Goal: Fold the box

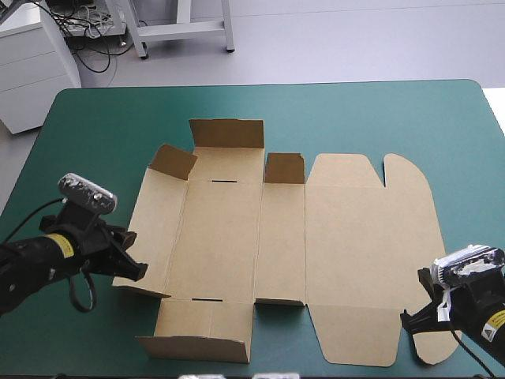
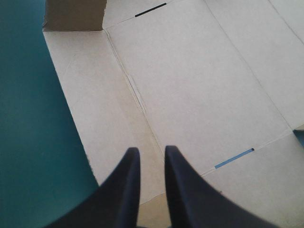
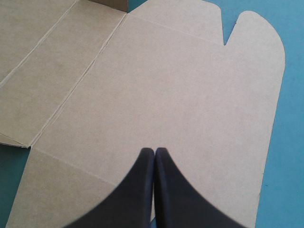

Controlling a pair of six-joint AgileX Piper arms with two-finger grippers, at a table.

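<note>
The brown box (image 1: 276, 237) lies as a cut sheet in the middle of the teal-green table. Its far flap (image 1: 227, 133), two small far flaps and the near flap (image 1: 197, 346) are raised, and the lid panel (image 1: 367, 253) lies flat on the right. My left gripper (image 1: 136, 270) hovers at the sheet's left edge near its front corner. In the left wrist view its black fingers (image 2: 149, 149) stand a narrow gap apart over the left panel (image 2: 109, 109), holding nothing. My right gripper (image 1: 409, 320) is at the lid's near right corner. It is shut (image 3: 154, 149) above the lid (image 3: 180, 85).
Bare teal-green cover (image 1: 95, 126) surrounds the sheet on all sides. The table's left edge (image 1: 24, 174) lies beyond my left arm and the right edge (image 1: 493, 110) beyond the lid. White furniture (image 1: 31, 63) stands past the far left corner.
</note>
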